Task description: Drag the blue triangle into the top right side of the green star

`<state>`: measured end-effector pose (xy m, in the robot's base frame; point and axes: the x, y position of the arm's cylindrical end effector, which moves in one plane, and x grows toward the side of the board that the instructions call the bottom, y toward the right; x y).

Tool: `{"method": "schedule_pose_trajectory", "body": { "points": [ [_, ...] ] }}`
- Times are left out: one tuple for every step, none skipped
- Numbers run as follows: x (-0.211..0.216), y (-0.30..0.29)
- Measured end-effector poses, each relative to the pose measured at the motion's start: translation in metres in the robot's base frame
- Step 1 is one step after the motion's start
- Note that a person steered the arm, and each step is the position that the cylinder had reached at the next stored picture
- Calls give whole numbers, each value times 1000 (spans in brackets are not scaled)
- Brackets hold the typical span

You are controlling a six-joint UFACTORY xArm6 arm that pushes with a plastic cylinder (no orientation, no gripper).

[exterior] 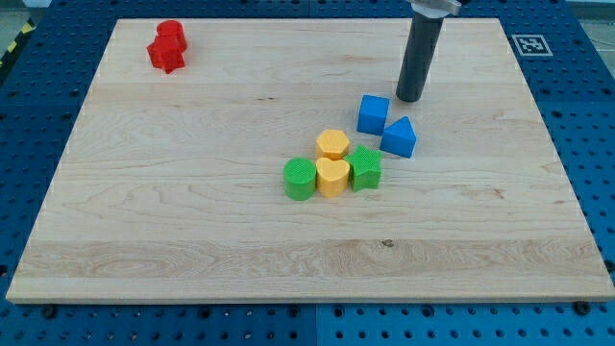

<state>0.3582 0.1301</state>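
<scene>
Nearest the camera lies a bare stretch of the wooden tabletop [288,259], and beyond it, around the middle, sits a tight cluster: a green cylinder [300,179] on the left, a yellow heart [332,177] touching it, a yellow hexagon [332,144] just behind the heart, and the green star [364,168] at the cluster's right end, touching the heart.

Just beyond and to the right of the star rests the blue triangle [400,136], near the star's far right side but seemingly with a slim gap between them. A blue cube [373,113] stands just left of the triangle and a little farther back, almost touching it. Far off in the far left corner two red blocks [167,46] sit pressed together, their shapes hard to make out.

No claw exists on this arm, so nothing is held; it ends in a rod, and my tip [410,99] rests on the tabletop just behind the triangle and just right of the cube, apart from both.

I judge the task to be in its closing step: the triangle is already close to the target spot and needs only a short nudge. The next move calls for pushing from the triangle's far right side toward the near left, gently, so it seats against the star without shoving the cluster or catching the cube.
</scene>
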Motion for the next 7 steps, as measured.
{"method": "schedule_pose_trajectory", "body": {
  "points": [
    [0,0],
    [5,10],
    [17,35],
    [17,37],
    [26,37],
    [30,37],
    [36,37]
  ]
}}
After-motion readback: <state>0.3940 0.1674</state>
